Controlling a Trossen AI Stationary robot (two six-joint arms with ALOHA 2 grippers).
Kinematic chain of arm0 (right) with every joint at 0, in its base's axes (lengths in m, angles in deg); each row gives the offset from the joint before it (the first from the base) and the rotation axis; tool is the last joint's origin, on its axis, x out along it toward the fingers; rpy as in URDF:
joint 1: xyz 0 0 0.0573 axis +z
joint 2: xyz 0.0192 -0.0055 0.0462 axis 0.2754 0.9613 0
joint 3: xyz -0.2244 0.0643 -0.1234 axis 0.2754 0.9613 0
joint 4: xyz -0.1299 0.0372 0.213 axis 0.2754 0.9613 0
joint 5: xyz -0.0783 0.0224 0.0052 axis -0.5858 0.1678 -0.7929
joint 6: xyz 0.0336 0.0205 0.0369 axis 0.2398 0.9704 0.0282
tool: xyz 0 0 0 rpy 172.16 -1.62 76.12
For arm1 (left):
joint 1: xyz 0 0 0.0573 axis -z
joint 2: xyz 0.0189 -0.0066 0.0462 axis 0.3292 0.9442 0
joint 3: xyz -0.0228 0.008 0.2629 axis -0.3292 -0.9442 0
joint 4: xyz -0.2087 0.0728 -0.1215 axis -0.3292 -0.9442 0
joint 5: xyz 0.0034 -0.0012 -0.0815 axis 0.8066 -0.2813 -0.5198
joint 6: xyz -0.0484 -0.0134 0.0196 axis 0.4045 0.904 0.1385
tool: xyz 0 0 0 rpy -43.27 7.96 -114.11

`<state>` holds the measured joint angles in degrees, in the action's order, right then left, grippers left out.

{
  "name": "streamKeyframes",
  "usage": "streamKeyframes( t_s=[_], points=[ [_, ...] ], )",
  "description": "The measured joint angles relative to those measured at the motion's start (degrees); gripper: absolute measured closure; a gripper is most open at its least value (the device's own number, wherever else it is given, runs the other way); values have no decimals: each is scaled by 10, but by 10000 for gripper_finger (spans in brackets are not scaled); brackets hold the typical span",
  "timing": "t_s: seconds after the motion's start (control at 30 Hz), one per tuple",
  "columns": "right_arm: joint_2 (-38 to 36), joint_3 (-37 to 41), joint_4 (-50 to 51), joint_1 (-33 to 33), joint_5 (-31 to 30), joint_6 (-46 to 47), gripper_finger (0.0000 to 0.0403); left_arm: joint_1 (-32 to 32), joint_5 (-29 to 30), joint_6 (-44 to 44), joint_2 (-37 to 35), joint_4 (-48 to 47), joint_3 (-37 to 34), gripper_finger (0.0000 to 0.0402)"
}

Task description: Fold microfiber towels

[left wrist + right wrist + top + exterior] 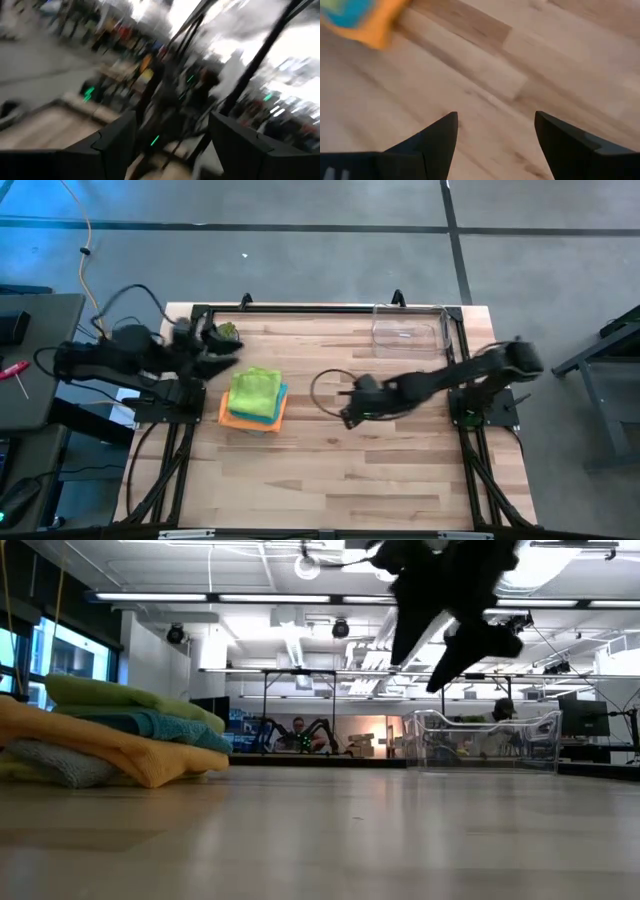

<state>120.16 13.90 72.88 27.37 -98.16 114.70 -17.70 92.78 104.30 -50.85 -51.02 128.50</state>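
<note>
The microfiber towels lie folded in one stack (255,398) at the table's left middle, with lime green on top, then teal, then orange. The low view shows the same stack (110,730) with a grey one (50,762) at its bottom, resting on the tabletop. My right gripper (347,414) hangs open above bare wood at the table's centre, to the right of the stack, tilted downward. In its wrist view my right gripper (495,132) has nothing between its fingers, and the stack's orange and teal corner (362,17) shows farther off. My left gripper (226,352) stands open and raised at the far left, beyond the stack; its wrist view (172,145) looks out into the room.
A clear plastic bin (408,331) stands at the far right of the table, also seen in the low view (488,740). A small green spiky object (228,332) sits at the far left by my left gripper. Bare wood (350,480) fills the near half.
</note>
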Motion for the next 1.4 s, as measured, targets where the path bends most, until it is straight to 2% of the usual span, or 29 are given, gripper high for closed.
streamKeyframes(
  t_s=[0.13,0.23,0.33,0.43,0.5,0.57,0.63,0.7,0.8,0.83,0.93,1.03,1.1,1.23,1.4],
  points=[
    [-103,121,-133,20,-33,26,149,-5,11,10,55,-105,0,166],
    [-156,178,-189,29,-56,24,149,-17,-11,31,119,-219,12,196],
    [-194,213,-220,29,-58,9,149,-30,-25,35,194,-358,24,259],
    [-221,231,-249,29,-57,-30,149,-43,-28,32,260,-441,26,351],
    [-232,237,-264,29,-57,-53,150,-55,-23,19,299,-471,26,387],
    [-237,234,-268,29,-56,-77,160,-64,-15,-3,330,-477,27,388],
    [-240,222,-267,29,-55,-99,191,-74,-22,-39,354,-477,27,396],
    [-242,205,-262,29,-59,-114,250,-84,-50,-92,373,-477,27,399],
    [-243,171,-218,29,-88,-132,368,-93,-77,-157,388,-480,27,401],
    [-246,158,-202,29,-99,-141,383,-96,-81,-178,389,-481,27,401],
    [-255,121,-152,29,-124,-155,382,-109,-95,-229,389,-482,27,401],
    [-266,99,-113,29,-138,-159,399,-127,-142,-261,388,-482,13,401],
    [-274,88,-104,29,-144,-162,395,-134,-163,-270,389,-481,-3,401],
    [-281,77,-96,29,-157,-169,400,-137,-156,-278,411,-473,-35,402],
    [-283,73,-97,29,-157,-169,401,-132,-142,-266,454,-405,-62,402]
  ],
)
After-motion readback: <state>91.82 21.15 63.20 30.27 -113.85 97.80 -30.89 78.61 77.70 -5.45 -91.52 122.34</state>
